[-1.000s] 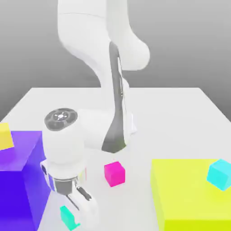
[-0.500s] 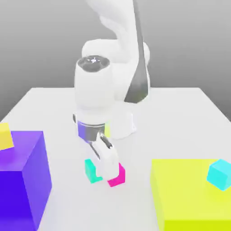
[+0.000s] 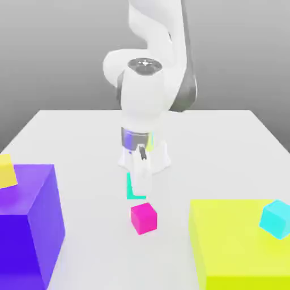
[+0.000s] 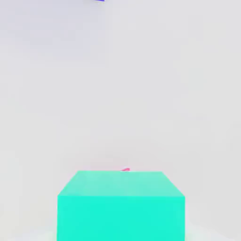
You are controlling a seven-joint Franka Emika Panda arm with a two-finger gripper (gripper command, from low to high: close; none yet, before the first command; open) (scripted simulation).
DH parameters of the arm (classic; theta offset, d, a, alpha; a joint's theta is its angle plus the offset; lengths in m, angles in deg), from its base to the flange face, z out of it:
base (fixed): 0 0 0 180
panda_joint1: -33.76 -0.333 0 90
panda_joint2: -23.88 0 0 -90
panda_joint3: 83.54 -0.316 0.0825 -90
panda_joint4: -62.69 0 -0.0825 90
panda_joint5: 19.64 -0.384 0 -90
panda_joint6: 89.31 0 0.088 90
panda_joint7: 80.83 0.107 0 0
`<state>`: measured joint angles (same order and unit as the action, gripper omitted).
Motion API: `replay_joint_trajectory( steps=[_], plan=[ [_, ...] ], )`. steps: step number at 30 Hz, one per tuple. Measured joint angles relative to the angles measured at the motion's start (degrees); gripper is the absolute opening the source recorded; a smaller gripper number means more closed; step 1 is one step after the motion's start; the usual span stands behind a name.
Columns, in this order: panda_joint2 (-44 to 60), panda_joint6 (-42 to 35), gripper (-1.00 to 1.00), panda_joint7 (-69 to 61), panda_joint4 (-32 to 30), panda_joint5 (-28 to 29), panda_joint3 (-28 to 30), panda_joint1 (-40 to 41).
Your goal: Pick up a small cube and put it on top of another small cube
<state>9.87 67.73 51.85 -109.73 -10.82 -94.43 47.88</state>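
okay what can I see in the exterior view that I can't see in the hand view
Exterior view: the arm and gripper, the whole magenta cube, a big purple block, a big yellow block, a light cyan cube and a small yellow cube. Hand view: the turquoise cube's full face close up. Both: that held cube and the white table.

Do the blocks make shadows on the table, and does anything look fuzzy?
In the exterior view the shadows are very faint: only a soft grey patch lies under the magenta cube, and the light is even with no glare; the gripper holding the turquoise cube looks a bit smeared. In the hand view the turquoise cube looks flat and bright, edges slightly soft, against a pale table with no dark shadow.
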Motion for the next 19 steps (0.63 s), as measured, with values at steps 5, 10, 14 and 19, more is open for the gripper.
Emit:
replay_joint_trajectory(
  steps=[5,10,14,19],
  plan=[
    [3.26,1.59,-1.0,4.52,0.39,6.65,-1.95,4.01],
    [6.5,3.15,-1.0,8.23,0.8,12.08,-3.0,6.72],
    [8.92,4.52,-1.0,10.29,1.09,15.07,-3.29,7.9],
    [11.48,6.59,-1.0,11.25,1.27,16.4,-3.38,8.53]
  ],
)
